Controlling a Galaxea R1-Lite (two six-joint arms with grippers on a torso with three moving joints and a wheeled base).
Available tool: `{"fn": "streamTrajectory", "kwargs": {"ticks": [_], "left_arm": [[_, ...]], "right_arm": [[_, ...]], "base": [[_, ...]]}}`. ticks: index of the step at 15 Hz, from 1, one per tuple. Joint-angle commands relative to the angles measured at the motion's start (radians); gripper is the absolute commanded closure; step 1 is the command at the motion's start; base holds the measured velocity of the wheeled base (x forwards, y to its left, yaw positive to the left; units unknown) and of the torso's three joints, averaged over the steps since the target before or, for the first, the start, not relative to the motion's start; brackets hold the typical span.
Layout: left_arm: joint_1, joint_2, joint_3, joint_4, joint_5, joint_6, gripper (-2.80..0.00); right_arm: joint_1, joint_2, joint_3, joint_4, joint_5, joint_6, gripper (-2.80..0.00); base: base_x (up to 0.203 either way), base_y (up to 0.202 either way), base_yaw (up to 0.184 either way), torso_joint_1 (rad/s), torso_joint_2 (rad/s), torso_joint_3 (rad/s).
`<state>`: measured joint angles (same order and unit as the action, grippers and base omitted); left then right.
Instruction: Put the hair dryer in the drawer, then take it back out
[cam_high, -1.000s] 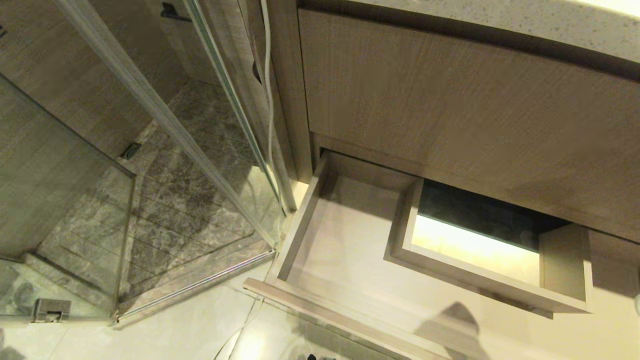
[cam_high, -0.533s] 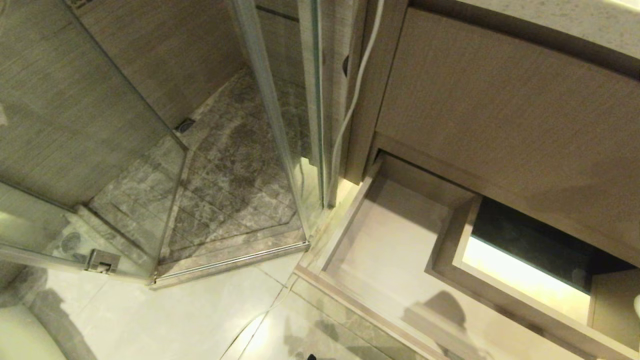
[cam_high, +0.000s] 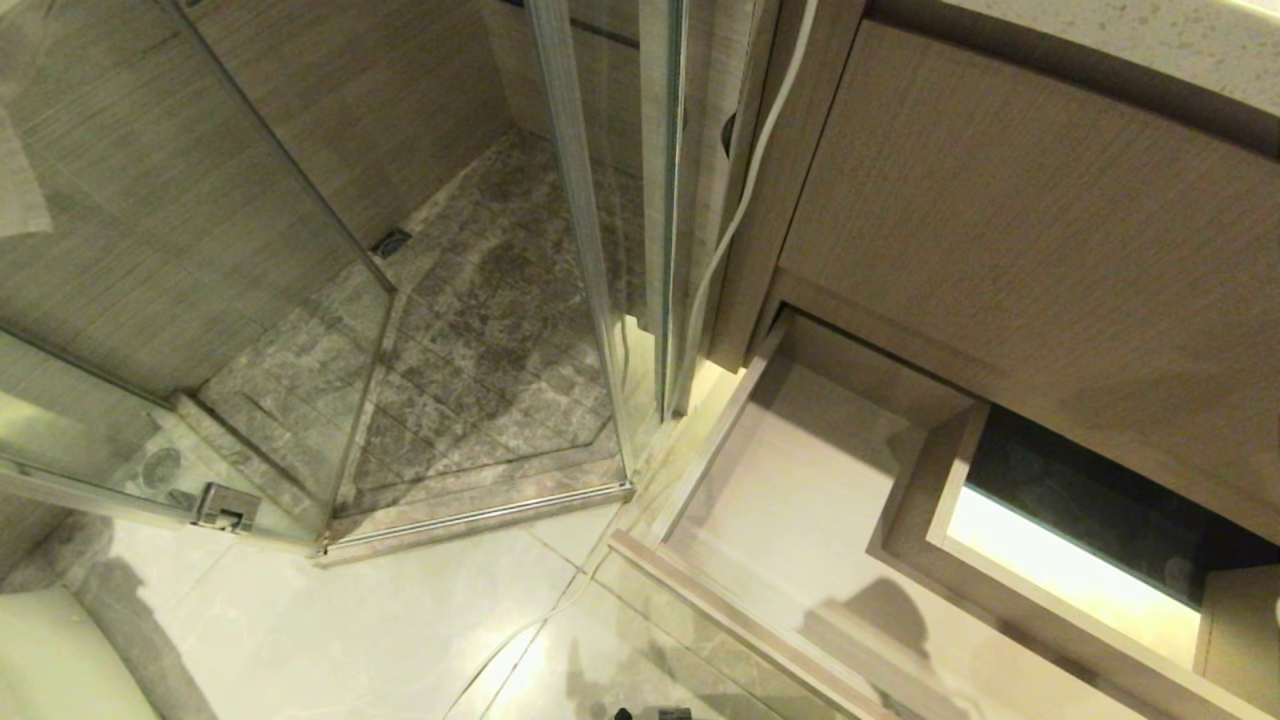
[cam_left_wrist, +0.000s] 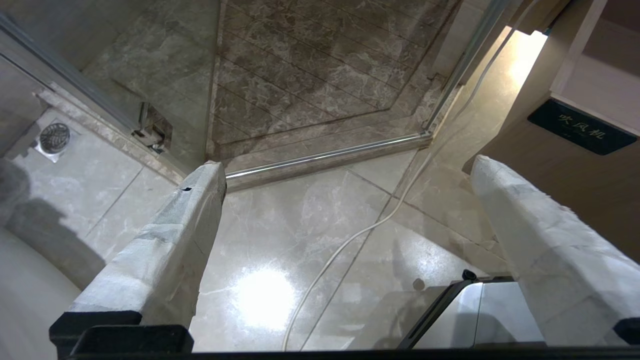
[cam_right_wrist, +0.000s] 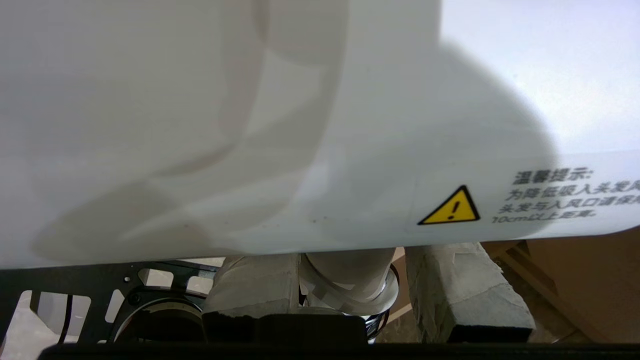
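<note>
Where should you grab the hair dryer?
By its slim round handle, coming from the handle's end with a finger on each side. The hair dryer barrel looks too wide to pinch. The right gripper holds it this way.

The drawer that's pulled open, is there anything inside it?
The drawer shows a bare pale floor and a boxed cut-out. Its right end runs out of view. The hair dryer is outside it, in the right gripper.

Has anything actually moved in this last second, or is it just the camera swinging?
Only the view swung: the whole scene slid rightward, so the camera moved. The drawer stays open and empty; the right gripper still clamps the hair dryer; the left gripper hangs open.
</note>
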<state>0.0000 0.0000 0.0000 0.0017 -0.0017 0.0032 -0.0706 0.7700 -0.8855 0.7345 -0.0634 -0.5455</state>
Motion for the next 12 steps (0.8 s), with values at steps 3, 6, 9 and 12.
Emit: {"fn": "streamTrajectory", "kwargs": {"ticks": [3,6,9,12], "left_arm": [[0.0,0.0,0.0,0.0,0.0,0.0,-2.8],[0.0,0.0,0.0,0.0,0.0,0.0,-2.8],[0.0,0.0,0.0,0.001,0.0,0.0,-2.8],[0.0,0.0,0.0,0.0,0.0,0.0,-2.8]], "right_arm": [[0.0,-0.003,0.003,0.005,0.001,-0.004,0.0],[0.0,-0.003,0.003,0.011,0.002,-0.004,0.0],[0.0,-0.003,0.003,0.014,0.004,-0.004,0.0],[0.0,-0.005,0.003,0.016,0.004,-0.004,0.0]], "base": [[0.0,0.0,0.0,0.0,0.0,0.0],[0.0,0.0,0.0,0.0,0.0,0.0],[0.001,0.0,-0.059,0.001,0.0,0.001],[0.0,0.01,-0.172,0.003,0.01,0.004]]}}
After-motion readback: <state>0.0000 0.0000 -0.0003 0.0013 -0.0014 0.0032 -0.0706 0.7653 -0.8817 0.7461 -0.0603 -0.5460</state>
